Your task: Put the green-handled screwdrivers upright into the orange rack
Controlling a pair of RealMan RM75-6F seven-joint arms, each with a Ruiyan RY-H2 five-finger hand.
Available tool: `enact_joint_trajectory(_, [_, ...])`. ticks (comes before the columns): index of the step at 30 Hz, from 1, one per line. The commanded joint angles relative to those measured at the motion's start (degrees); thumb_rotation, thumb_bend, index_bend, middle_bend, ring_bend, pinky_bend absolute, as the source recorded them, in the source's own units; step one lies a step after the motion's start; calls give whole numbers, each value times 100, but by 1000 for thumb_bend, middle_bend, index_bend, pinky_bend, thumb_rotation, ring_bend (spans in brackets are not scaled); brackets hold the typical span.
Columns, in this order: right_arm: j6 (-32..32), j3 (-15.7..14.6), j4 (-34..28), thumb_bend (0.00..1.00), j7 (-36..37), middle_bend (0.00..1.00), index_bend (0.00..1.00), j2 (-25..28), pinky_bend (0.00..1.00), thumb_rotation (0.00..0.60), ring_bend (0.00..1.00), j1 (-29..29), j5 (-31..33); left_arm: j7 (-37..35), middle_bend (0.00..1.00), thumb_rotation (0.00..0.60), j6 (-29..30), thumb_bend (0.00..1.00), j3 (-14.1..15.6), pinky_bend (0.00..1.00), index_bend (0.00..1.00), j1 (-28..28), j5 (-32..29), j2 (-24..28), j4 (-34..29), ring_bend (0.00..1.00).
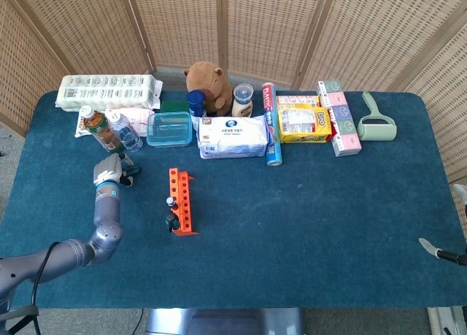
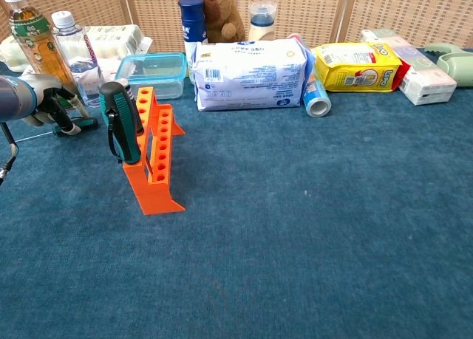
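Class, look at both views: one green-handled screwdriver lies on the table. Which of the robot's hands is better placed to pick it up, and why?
Left. The left hand is already at the loose screwdriver, near the bottles. The right hand is at the table's far right edge.

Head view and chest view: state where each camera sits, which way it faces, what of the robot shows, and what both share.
Head view: high above the near table edge, looking steeply down on the whole table; shows the left arm and left hand, and a sliver of the right hand.
Chest view: well above the table, looking down at a slant, facing the far screens; shows only the left hand.
Shared: rack, racked screwdriver, loose screwdriver.
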Motion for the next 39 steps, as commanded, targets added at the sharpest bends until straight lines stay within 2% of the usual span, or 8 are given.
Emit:
enact_joint_trajectory(1, [-1,0,0,86,0,60,59,0,0,600,12,1,-1,38,962,600,31,390,-44,995,409,23,-21,-20,-5,970])
enact_joint_trajectory(6, [4,1,-4,86,-3,60,59,1,0,600,13,-1,-5,166,962,600,58,411,-88,995,423,48,-33,-54,18,970])
enact_joint_trajectory(16, [11,3,-7,86,15,60,59,6,0,600,13,-6,-13,361,962,600,125,482,-182,995,548,88,-39,-59,-68,970])
enact_joint_trajectory(20, [27,1,-13,86,22,60,59,11,0,600,13,-13,-31,390,962,600,156,498,-236,995,552,113,-16,-35,-150,970])
enact_joint_trajectory(33, [14,-12,-30,86,13,61,59,13,0,600,12,-8,-52,-401,962,600,161,494,-724,995,552,528,526,894,-1700,971])
enact_joint_trajectory(37, [-10,-19,-23,86,-29,60,59,-5,0,600,13,7,-50,-929,962,600,-155,495,-910,995,552,786,873,1328,-2344,971])
enact_joint_trajectory(39, [-44,-27,-28,86,-72,61,59,-22,0,600,13,26,-45,-1299,962,600,-219,495,-1039,995,552,1000,1286,1594,-2769,971])
